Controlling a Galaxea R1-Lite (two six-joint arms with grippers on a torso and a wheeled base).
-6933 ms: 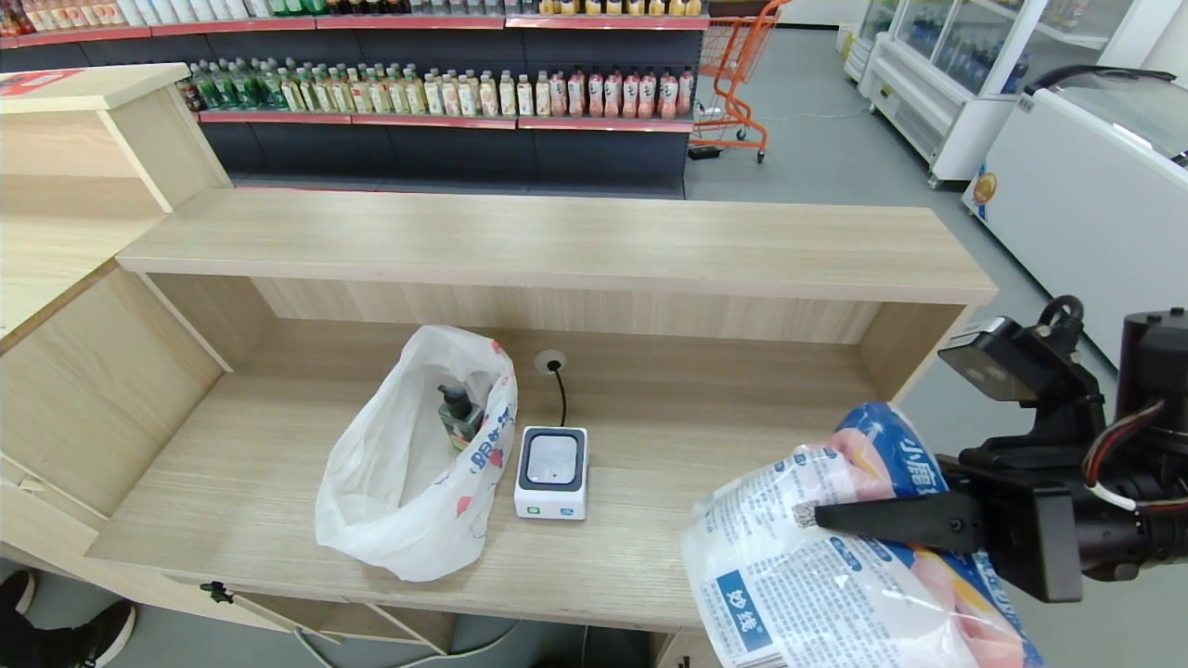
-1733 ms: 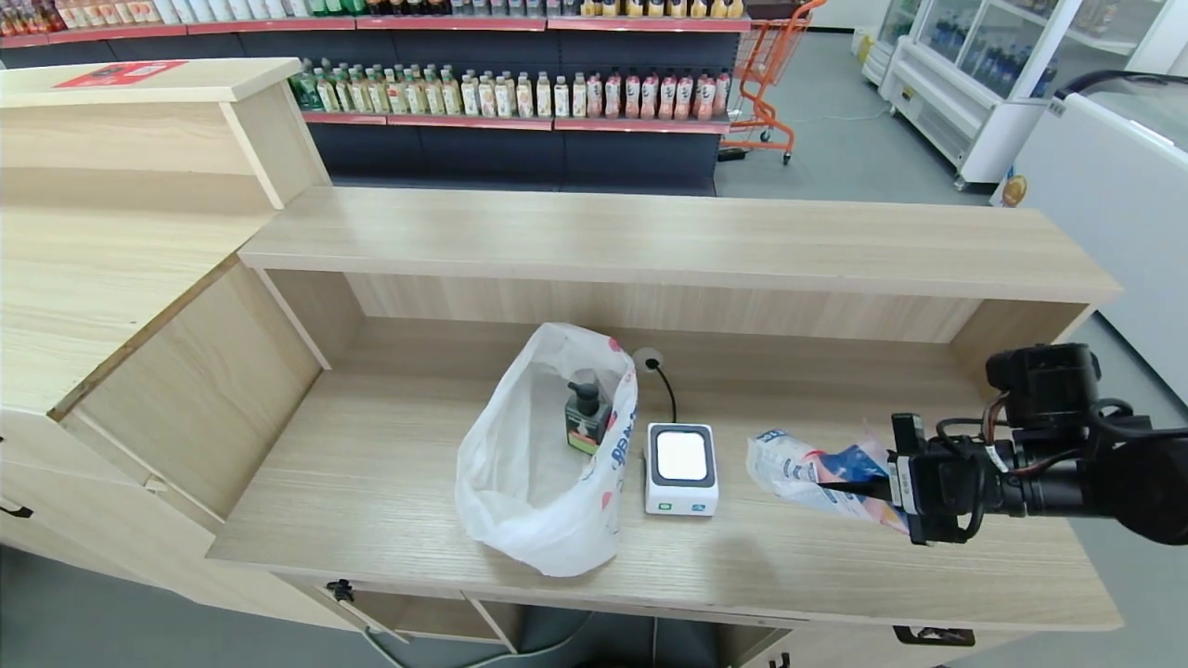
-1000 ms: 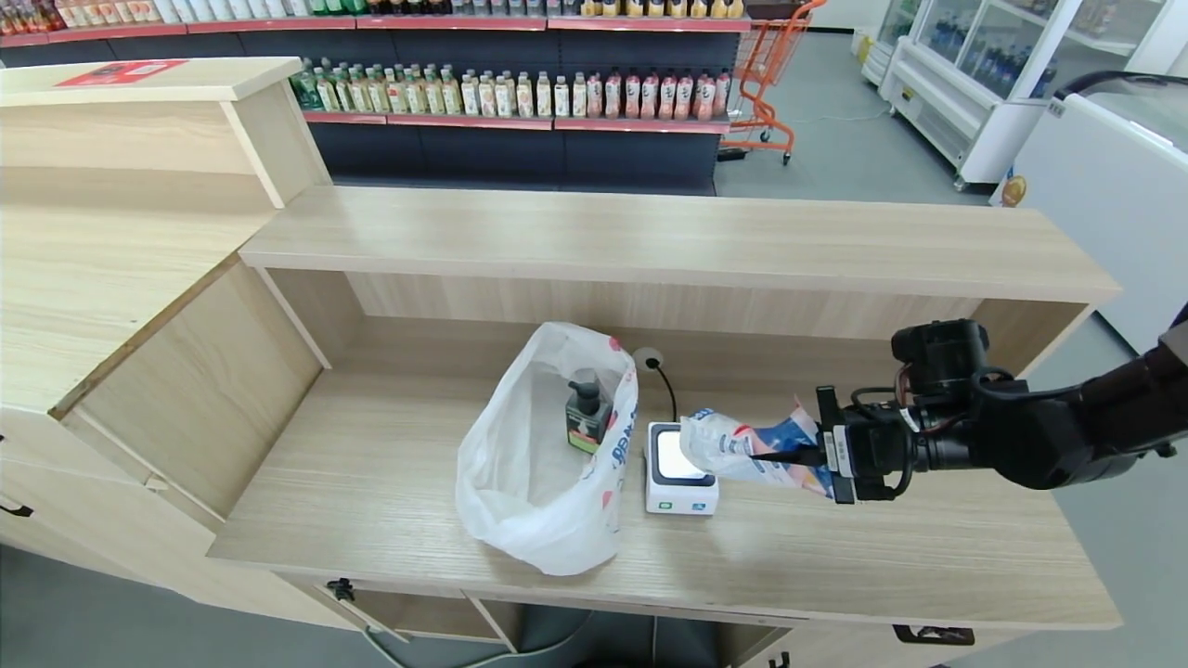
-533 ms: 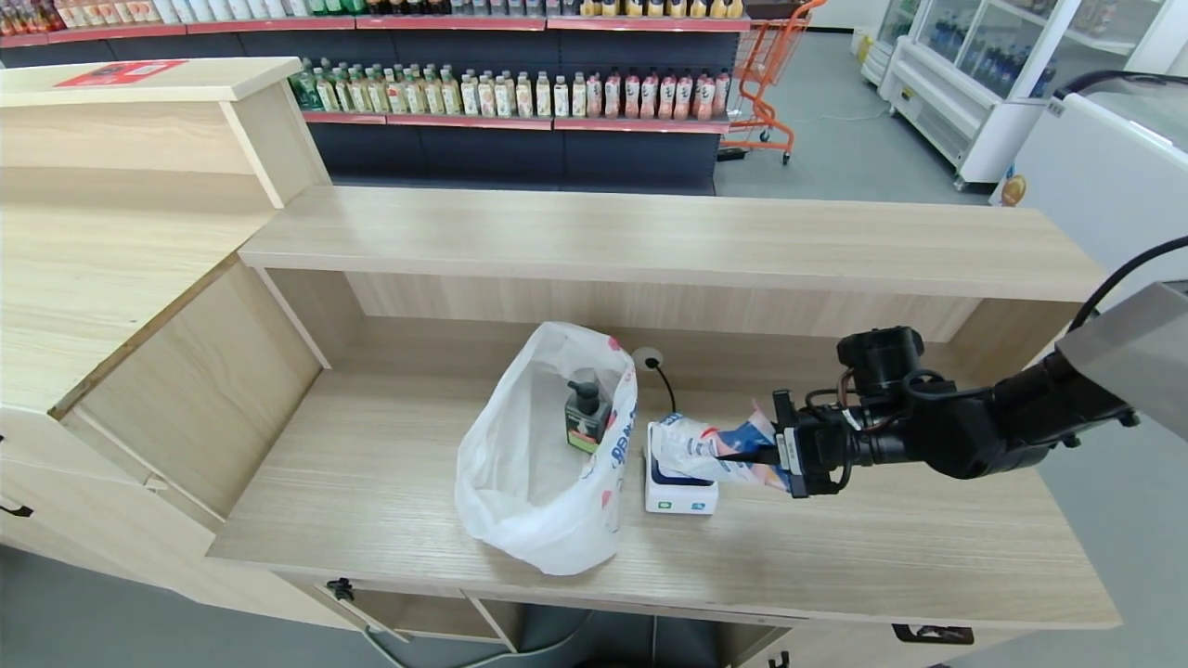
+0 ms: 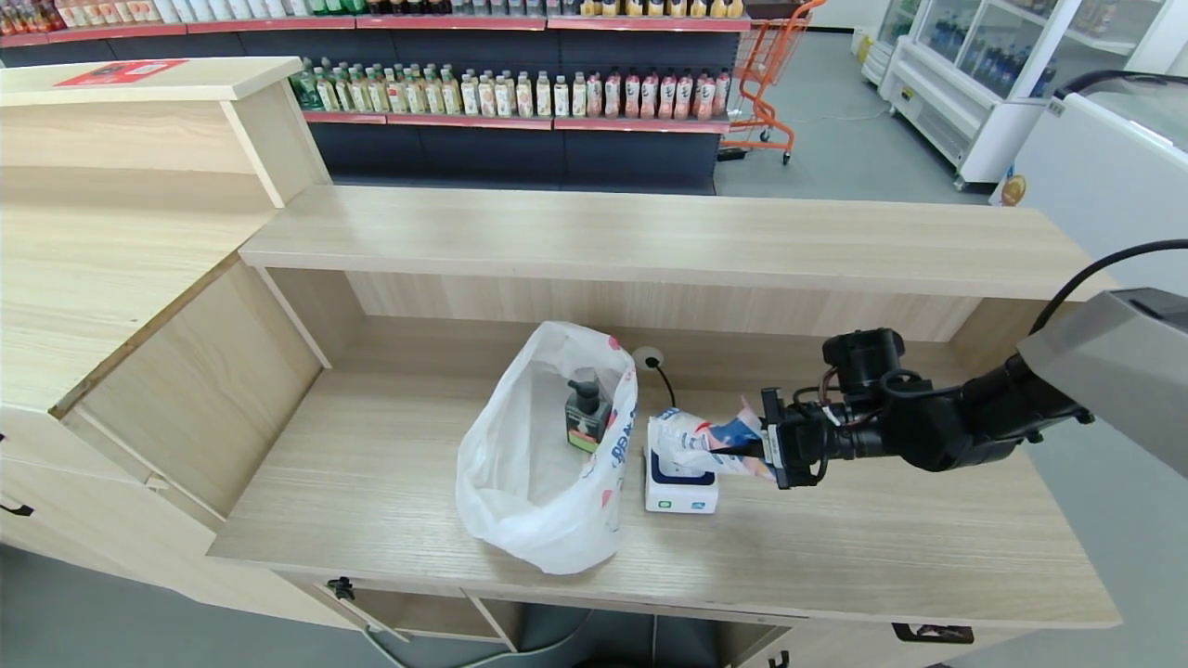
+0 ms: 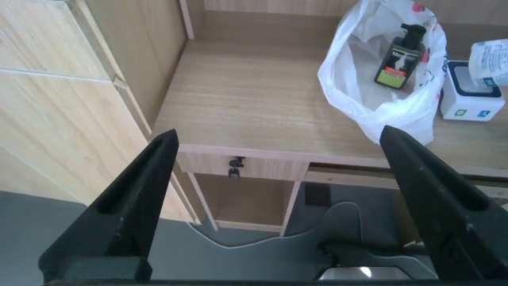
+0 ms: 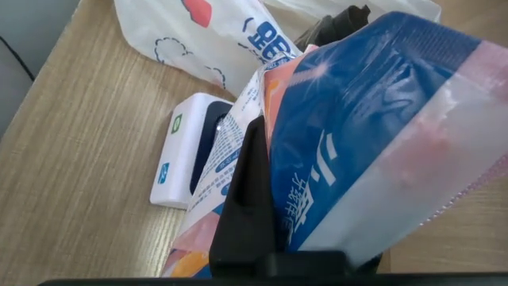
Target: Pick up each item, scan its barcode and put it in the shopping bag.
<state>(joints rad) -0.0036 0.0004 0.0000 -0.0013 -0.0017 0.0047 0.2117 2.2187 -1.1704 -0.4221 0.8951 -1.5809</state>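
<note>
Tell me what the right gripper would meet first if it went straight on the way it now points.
Likely the shopping bag, its side wall just past the scanner; the packet in the right gripper would touch it first. Height is hard to judge.

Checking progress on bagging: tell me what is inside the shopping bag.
One dark pump bottle stands inside the shopping bag. The bag's near wall hides its bottom, so anything lying lower there cannot be seen.
</note>
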